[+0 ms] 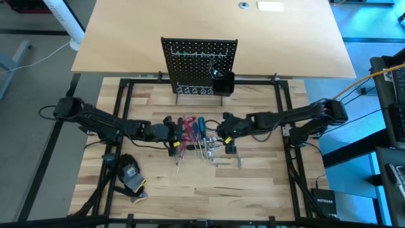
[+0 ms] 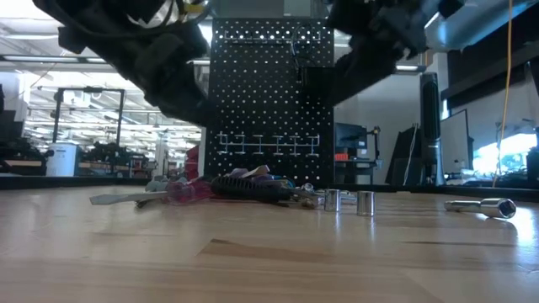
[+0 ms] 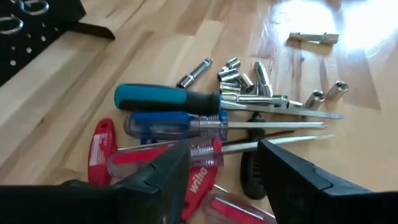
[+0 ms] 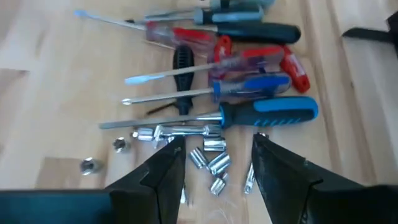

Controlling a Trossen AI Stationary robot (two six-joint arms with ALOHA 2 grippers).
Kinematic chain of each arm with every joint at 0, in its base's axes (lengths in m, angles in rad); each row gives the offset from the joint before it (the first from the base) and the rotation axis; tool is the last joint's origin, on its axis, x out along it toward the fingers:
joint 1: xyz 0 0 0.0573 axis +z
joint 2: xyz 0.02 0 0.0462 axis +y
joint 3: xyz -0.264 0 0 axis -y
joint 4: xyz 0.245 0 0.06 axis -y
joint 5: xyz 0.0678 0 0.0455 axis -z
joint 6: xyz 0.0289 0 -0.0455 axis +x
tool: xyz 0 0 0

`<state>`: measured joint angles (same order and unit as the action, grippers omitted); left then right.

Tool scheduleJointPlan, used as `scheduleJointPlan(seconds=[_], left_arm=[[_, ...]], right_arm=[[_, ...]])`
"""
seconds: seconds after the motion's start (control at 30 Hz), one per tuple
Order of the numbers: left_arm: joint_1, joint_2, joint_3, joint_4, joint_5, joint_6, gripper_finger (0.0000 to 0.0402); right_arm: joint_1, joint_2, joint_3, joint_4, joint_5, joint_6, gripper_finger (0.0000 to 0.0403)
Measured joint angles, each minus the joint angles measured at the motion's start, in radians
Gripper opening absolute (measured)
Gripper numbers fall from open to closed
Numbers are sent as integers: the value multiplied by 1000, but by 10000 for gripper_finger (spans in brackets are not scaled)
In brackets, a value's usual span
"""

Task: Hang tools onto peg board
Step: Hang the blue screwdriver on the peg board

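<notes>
High view: nothing hung yet. The tools (image 1: 193, 136) lie heaped mid-table, at 6 o'clock from the peg board (image 1: 199, 63), whose hooks are bare. Your left gripper (image 1: 172, 134) and right gripper (image 1: 221, 132) flank the heap, both open, holding nothing.

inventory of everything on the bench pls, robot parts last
peg board: one, black, upright at the table's far edge, small black bin on its right
screwdrivers: a pile, exact count unclear, blue, red and black handles, table centre
silver bits: a loose cluster, right of the screwdrivers
gloves: two, black and yellow, front left
table: one, light wood
left gripper: open, over the red handles
right gripper: open, over the bits
</notes>
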<state>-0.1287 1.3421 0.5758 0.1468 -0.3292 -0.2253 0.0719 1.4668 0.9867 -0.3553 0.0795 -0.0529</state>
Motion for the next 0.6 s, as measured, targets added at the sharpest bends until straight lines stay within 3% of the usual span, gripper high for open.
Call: scheduleJointPlan(seconds=[0.3,0.6], left_arm=[[0,5,1,93,0,65,175],[0,5,1,17,-5,-1,175]], right_arm=[[9,58,0,17,-52,74,182],[14,58,0,41,-13,19,182]])
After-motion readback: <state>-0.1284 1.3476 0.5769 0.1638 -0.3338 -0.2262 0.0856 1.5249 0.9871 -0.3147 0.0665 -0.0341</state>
